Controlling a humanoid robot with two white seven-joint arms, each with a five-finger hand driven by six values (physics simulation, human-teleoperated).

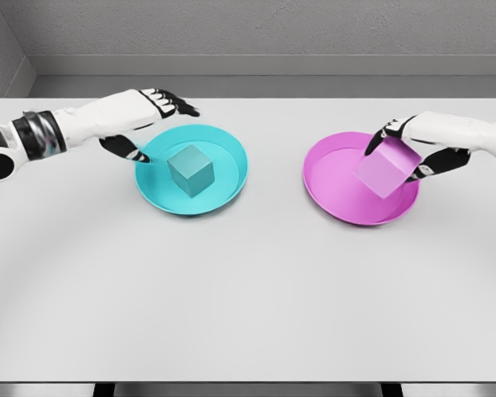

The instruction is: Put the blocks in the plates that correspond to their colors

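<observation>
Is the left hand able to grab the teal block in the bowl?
Probably yes. The left hand hovers open at the teal plate's left rim, beside the teal block, and nothing lies between them.

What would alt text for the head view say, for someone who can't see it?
The right hand holds a tilted pink block over the pink plate, while a teal block sits in the teal plate beside the open left hand, all on a white table.
</observation>
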